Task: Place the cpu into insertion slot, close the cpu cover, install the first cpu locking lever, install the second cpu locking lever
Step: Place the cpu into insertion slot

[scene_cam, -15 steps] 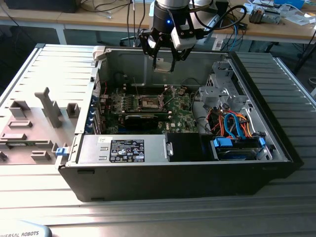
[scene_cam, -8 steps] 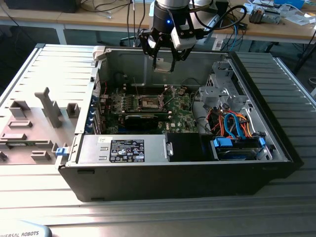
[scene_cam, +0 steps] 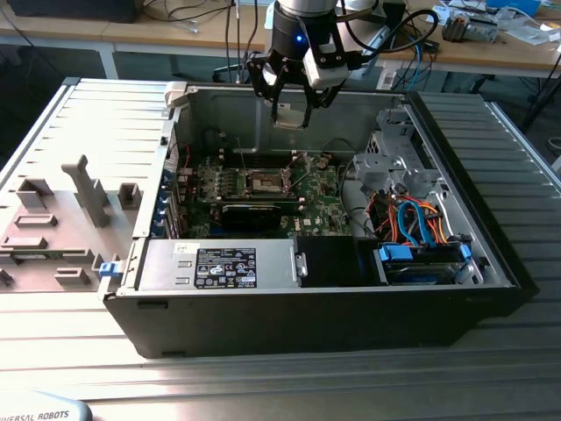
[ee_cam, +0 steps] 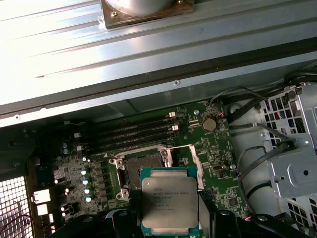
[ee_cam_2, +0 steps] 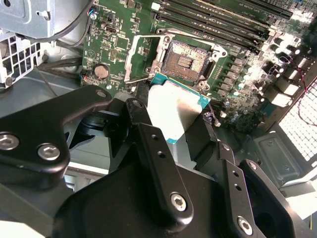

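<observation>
I am on the first step: the cpu [ee_cam: 169,201] is pinched by its edges in my claw [scene_cam: 290,112], metal top towards the first wrist view. I hang above the open computer case [scene_cam: 491,263], well clear of the motherboard [scene_cam: 320,197]. The insertion slot [ee_cam: 141,171] lies bare below, dark-centred, with nothing seated in it yet.

The cpu cover [ee_cam: 190,158] seems to be swung up and open beside the slot, though from this angle I cannot be sure how far it stands. In the second wrist view the chip overlaps the slot's near corner, so I judge it to be near the slot but not squarely over it.

As I judge it, seating the chip calls for squaring its corners to the slot's rim, keeping it level, and lowering it without sliding across the contacts.

Room is fair above the board. The memory slots [ee_cam: 133,131] run close along one side of the slot, and the raised cover and its thin levers stand at the rim. The long black card [scene_cam: 250,212] lies just beyond, and the case's back wall [scene_cam: 228,114] rises behind my claw. The case sits on the ribbed desk [scene_cam: 70,351].
</observation>
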Action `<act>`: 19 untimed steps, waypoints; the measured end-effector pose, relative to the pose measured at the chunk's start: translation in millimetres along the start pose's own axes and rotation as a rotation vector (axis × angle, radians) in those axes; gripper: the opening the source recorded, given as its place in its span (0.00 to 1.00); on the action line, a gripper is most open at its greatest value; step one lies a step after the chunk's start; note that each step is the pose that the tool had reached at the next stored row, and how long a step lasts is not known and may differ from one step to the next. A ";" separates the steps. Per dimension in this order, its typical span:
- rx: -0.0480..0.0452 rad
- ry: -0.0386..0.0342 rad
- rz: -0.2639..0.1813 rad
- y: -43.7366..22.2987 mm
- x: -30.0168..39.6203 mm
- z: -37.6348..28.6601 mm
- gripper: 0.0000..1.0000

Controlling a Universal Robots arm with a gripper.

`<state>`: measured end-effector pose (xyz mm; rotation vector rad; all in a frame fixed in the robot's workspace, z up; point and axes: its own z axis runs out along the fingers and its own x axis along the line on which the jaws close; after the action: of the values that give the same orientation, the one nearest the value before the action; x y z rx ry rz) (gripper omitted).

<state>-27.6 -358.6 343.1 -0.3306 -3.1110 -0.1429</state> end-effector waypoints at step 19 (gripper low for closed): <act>-0.0001 -0.0008 0.008 0.0 0.0 0.0 0.54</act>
<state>-27.6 -358.6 343.1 -0.3438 -3.1100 -0.1428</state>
